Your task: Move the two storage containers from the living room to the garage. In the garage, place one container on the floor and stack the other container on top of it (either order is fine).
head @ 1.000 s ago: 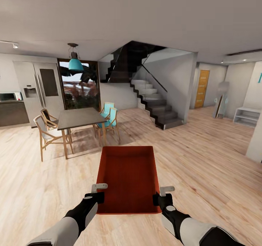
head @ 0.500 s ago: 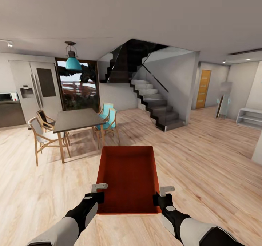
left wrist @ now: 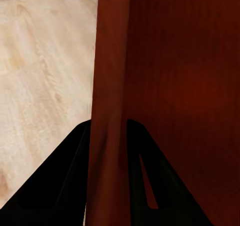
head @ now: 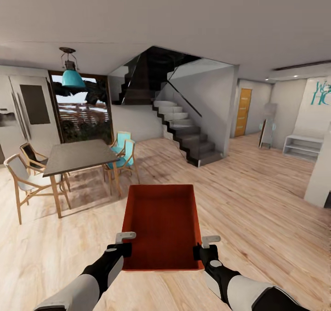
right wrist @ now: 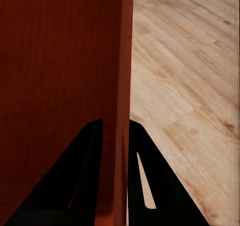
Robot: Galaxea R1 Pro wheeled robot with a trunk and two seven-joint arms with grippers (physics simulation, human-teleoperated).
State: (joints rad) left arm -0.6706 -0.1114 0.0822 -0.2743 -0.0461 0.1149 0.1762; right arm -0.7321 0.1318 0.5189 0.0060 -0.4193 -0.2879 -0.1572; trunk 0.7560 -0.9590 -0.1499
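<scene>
Between the two arms, out in front of the robot and held clear of the wood plank floor (head: 257, 200), hangs one orange-red storage container (head: 162, 223), open side up and empty. The left gripper (head: 123, 243) pinches the container's left wall near the near corner; in the left wrist view the jaws sit closed on that wall (left wrist: 107, 110), one finger inside and one outside. The right gripper (head: 205, 247) does the same on the opposite wall (right wrist: 122, 85). Both holds are thin-wall pinches close to the near end, so most of the bin reaches forward past them.

That overhang looks like the main risk: a sharp turn or stop of the base could make the far end dip and the walls slide through the jaws. If one arm drifts inward or outward relative to the other, the bin could twist or pop free on one side.

Ahead lie a dining table (head: 78, 154) with chairs (head: 120, 152) to the left and a staircase (head: 188, 136) in the middle distance; cutting too near either could knock the leading edge. No garage is in sight, so a fair stretch of driving probably remains.
</scene>
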